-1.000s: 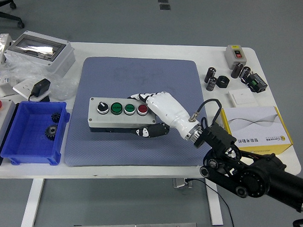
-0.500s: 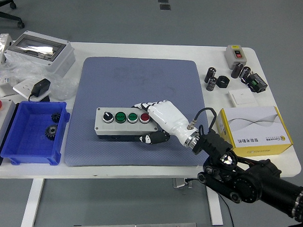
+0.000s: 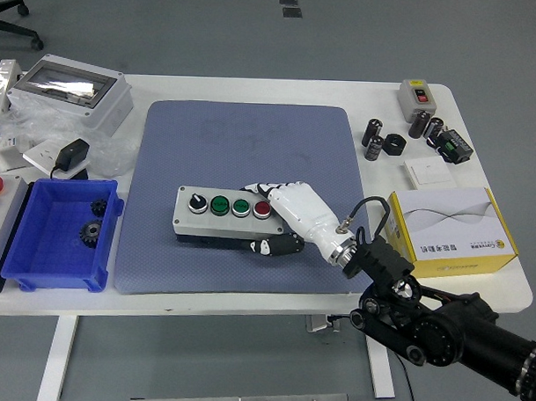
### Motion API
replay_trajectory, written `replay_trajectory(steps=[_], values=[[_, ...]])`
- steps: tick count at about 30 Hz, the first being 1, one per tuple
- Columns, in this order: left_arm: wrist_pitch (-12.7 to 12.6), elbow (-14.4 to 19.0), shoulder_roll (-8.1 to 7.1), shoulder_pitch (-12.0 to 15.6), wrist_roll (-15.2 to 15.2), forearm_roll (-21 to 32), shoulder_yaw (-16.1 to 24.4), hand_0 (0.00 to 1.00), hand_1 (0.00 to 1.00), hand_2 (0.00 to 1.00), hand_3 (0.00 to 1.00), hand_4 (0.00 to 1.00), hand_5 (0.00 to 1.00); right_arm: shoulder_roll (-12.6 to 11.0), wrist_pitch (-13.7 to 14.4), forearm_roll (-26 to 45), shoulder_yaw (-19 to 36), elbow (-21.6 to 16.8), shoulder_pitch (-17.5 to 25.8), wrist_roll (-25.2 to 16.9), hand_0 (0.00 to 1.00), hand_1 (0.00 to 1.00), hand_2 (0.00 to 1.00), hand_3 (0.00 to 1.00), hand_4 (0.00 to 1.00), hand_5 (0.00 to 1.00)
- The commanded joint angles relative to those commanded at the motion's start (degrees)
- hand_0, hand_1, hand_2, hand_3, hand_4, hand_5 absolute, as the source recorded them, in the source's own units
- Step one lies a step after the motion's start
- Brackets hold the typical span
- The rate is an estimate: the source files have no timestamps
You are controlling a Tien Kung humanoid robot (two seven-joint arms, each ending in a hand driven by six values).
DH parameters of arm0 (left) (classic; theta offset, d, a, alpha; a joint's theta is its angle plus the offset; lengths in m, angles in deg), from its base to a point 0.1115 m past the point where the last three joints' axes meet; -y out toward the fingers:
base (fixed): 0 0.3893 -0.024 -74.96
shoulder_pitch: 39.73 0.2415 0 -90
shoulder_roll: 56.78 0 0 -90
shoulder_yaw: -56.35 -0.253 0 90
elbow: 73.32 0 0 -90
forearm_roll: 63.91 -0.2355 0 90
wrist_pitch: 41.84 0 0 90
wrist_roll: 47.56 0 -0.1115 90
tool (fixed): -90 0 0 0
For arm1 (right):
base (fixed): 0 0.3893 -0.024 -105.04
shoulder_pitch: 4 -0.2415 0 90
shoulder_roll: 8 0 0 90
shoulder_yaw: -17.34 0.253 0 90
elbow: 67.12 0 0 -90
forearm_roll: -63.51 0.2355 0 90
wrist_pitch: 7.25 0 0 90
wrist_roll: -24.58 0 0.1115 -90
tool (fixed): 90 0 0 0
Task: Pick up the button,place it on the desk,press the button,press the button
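- Since the earlier frame, the button box [image 3: 225, 216] had shifted to the right and toward the near edge of the blue mat [image 3: 243, 147], carried along with the right robot hand [image 3: 285, 220].
- Nearest the camera, the black right arm [image 3: 439, 334] came in from the lower right corner, crossing the worktop's [image 3: 360, 98] near edge beside the yellow-and-white carton [image 3: 452, 224].
- That white robot hand was clamped on the box's right end: fingers [image 3: 267, 186] lay over the top by the red button [image 3: 262, 209], and the thumb [image 3: 275, 246] curled under the near side.
- The box's near edge was down on the mat; whether its far edge touched the mat could not be told.
- It was a grey oblong case with a dark base, carrying four round controls in a row: a black knob [image 3: 197, 202], two green buttons [image 3: 230, 205], then the red one.
- Bare mat lay open to the left of the box and across the whole far half.
- Left of the mat, a blue bin [image 3: 36, 272] holding dark gears [image 3: 93, 221] sat close to the mat's edge.
- Farther off, a clear-lidded grey enclosure [image 3: 69, 88] stood at the far left corner, and small black parts [image 3: 402, 135] with a grey switch [image 3: 419, 95] crowded the far right.
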Motion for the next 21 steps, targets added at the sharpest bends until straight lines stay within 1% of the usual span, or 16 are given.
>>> replay_trajectory(steps=[4, 5, 10, 11, 16, 17, 21], values=[[-0.07, 0.07, -0.05, 0.1, -0.11, 0.09, -0.01, 0.654, 0.527, 0.499, 0.591, 0.258, 0.002, 0.04, -0.17, 0.15, -0.41, 0.19, -0.49, 0.11, 0.173, 0.295, 0.348, 0.481, 0.26, 0.002], [-0.07, 0.08, -0.07, 0.11, -0.14, 0.08, 0.0, 0.653, 0.525, 0.499, 0.592, 0.262, 0.002, 0.03, -0.2, 0.15, -0.49, 0.19, -0.6, 0.12, 0.165, 0.296, 0.375, 0.529, 0.368, 0.025], [0.08, 0.02, -0.08, -0.05, 0.07, -0.18, 0.2, 0.653, 0.525, 0.499, 0.592, 0.262, 0.002, 0.0, -0.2, 0.41, -0.9, 0.23, -0.86, 0.12, 0.165, 0.296, 0.375, 0.529, 0.368, 0.025], [0.12, 0.0, -0.09, -0.11, 0.14, -0.25, 0.26, 0.653, 0.526, 0.5, 0.592, 0.267, 0.002, -0.01, -0.18, 0.51, -1.0, 0.27, -0.93, 0.09, 0.21, 0.335, 0.428, 0.574, 0.406, 0.002], [0.3, -0.1, -0.14, -0.26, 0.33, -0.31, 0.32, 0.653, 0.526, 0.5, 0.592, 0.267, 0.002, -0.1, 0.12, 1.69, -1.52, 0.56, -1.28, -0.53, 0.21, 0.335, 0.428, 0.574, 0.406, 0.002], [0.31, -0.1, -0.15, -0.27, 0.33, -0.28, 0.3, 0.653, 0.526, 0.5, 0.593, 0.268, 0.002, -0.13, 0.05, 1.88, -1.6, 0.6, -1.33, -0.57, 0.367, 0.467, 0.496, 0.633, 0.434, 0.002], [0.3, -0.09, -0.19, -0.22, 0.3, -0.11, 0.19, 0.653, 0.526, 0.5, 0.593, 0.268, 0.002, -0.17, -1.01, 2.43, -1.67, 0.82, -1.49, -0.22, 0.367, 0.467, 0.496, 0.633, 0.434, 0.002]])
